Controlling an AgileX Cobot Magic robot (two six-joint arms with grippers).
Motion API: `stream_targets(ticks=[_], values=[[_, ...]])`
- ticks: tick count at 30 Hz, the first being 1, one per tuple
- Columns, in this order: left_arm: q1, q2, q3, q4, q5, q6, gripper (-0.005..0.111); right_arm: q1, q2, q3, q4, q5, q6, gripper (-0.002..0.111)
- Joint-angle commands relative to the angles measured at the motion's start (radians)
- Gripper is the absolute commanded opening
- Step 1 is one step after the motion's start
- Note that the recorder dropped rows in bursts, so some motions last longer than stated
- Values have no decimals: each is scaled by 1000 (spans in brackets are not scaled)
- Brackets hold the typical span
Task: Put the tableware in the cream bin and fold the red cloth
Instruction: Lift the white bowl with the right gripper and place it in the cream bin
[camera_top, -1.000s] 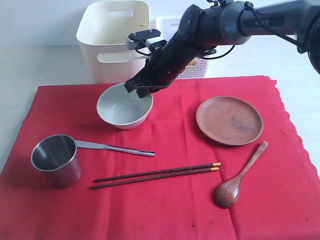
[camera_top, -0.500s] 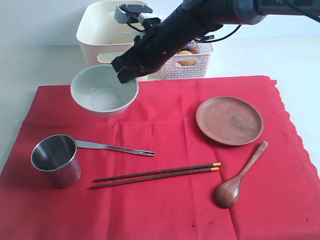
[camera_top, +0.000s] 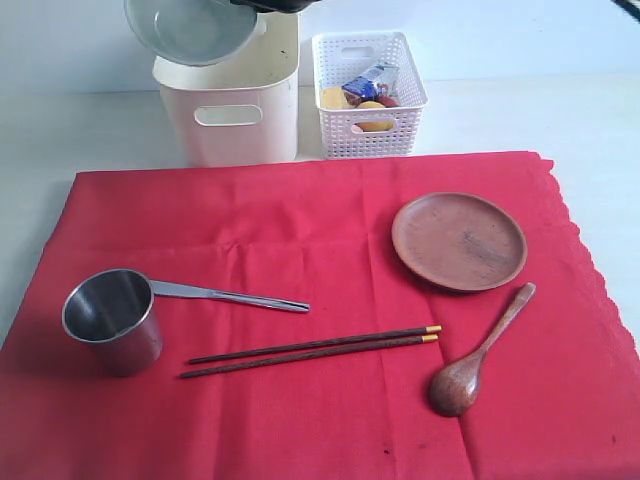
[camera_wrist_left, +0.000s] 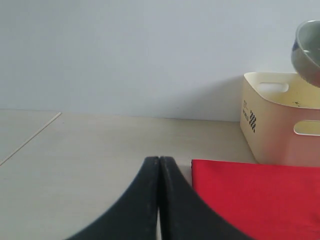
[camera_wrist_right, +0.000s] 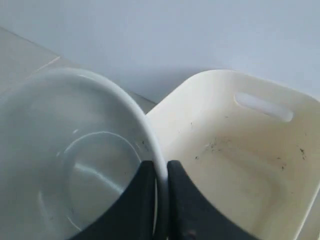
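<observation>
Cream bowl (camera_top: 190, 28) hangs tilted over far-left cream bin (camera_top: 230, 130). Your right gripper (camera_wrist_right: 160, 172) is narrow, pinching bowl rim. Rim grip likely chosen so bowl drops clear on release. Centre over opening first. Left gripper (camera_wrist_left: 159, 167) closed, empty, beside red cloth (camera_top: 300, 230).

Black, smoothly curved left end effector (camera_wrist_left: 159, 161), seemingly matte.

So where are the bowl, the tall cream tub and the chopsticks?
cream bowl (camera_top: 195, 30), exterior view, on its grey inside, raised over the bin.
cream bin (camera_top: 235, 145), exterior view, on the front wall below the handle cutout.
chopsticks (camera_top: 312, 345), exterior view, midway along the upper stick.
</observation>
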Motion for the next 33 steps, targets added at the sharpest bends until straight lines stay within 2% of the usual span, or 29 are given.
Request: stream_targets(ticks=[1, 6, 16, 20, 27, 29, 33], values=[[1, -4, 2, 6, -2, 4, 0, -10, 99, -98, 4, -39, 5, 0], [1, -4, 2, 6, -2, 4, 0, -11, 177, -157, -2, -160, -1, 0], [1, -4, 2, 6, -2, 4, 0, -11, 219, -179, -51, -151, 10, 3], [1, -4, 2, 6, -2, 4, 0, -11, 219, -179, -51, -154, 54, 17], [1, -4, 2, 6, -2, 4, 0, -11, 219, -179, -70, -140, 54, 49], [1, -4, 2, 6, -2, 4, 0, -11, 219, -179, -70, -111, 54, 54], [1, -4, 2, 6, -2, 4, 0, -13, 199, -179, -72, 6, 54, 55]])
